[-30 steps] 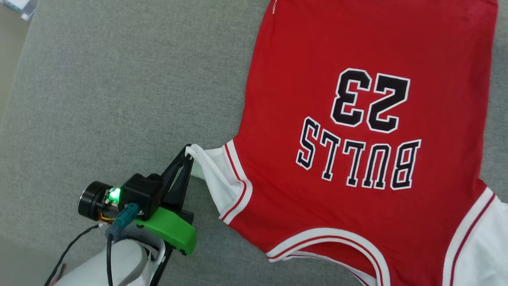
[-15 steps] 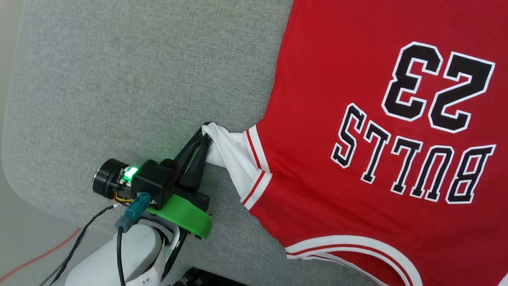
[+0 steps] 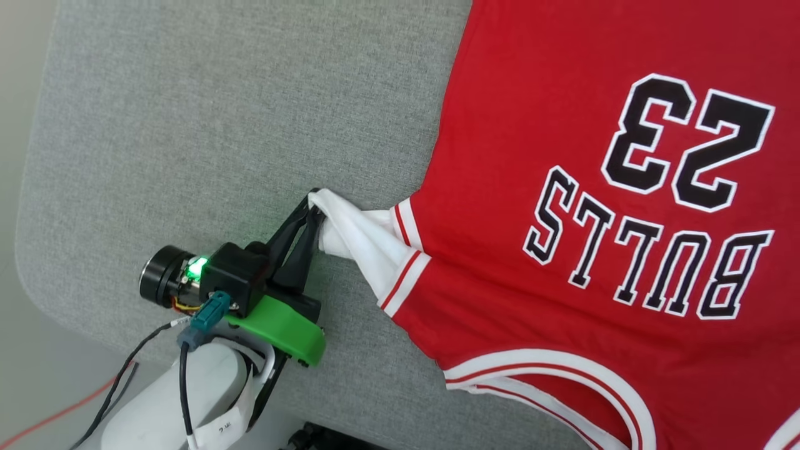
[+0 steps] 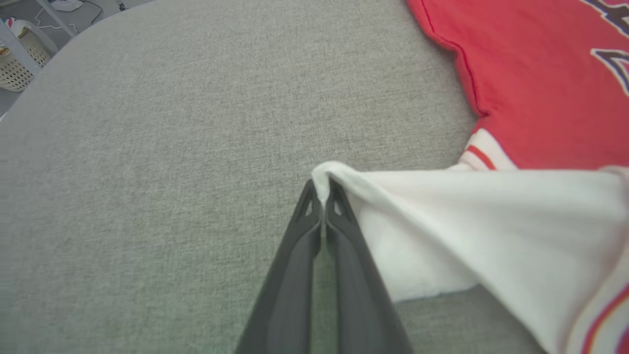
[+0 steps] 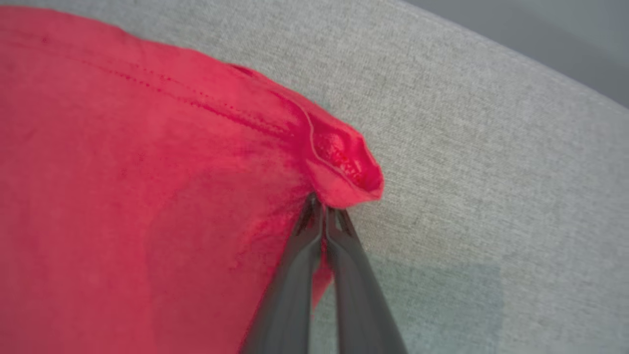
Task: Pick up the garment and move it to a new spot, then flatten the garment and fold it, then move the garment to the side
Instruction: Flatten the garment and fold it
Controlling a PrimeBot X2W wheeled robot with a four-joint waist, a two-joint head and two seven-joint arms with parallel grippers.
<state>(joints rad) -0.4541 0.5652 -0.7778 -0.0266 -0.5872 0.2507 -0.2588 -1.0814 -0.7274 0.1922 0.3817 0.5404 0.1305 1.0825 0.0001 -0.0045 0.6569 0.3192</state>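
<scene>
On the grey bench (image 3: 187, 125), the left hand (image 3: 314, 211) pinches the white sleeve (image 3: 359, 240) of the red garment (image 3: 550, 94), while the right hand (image 5: 324, 205) grips its red corner (image 5: 344, 169).

There is one garment (image 3: 562, 125), a red jersey bearing one two-digit number and one five-letter word, and it lies on one grey fabric-covered bench (image 3: 219, 125). Two grippers can be counted, one left gripper (image 3: 314, 209) and one right gripper (image 5: 324, 209), each with two dark fingers (image 4: 295, 275). Besides these there is one white lattice basket (image 4: 17, 64) beyond the bench's edge, one green light (image 3: 197, 267) glowing on the left wrist, and one thin red cord (image 3: 62, 409) on the floor.
</scene>
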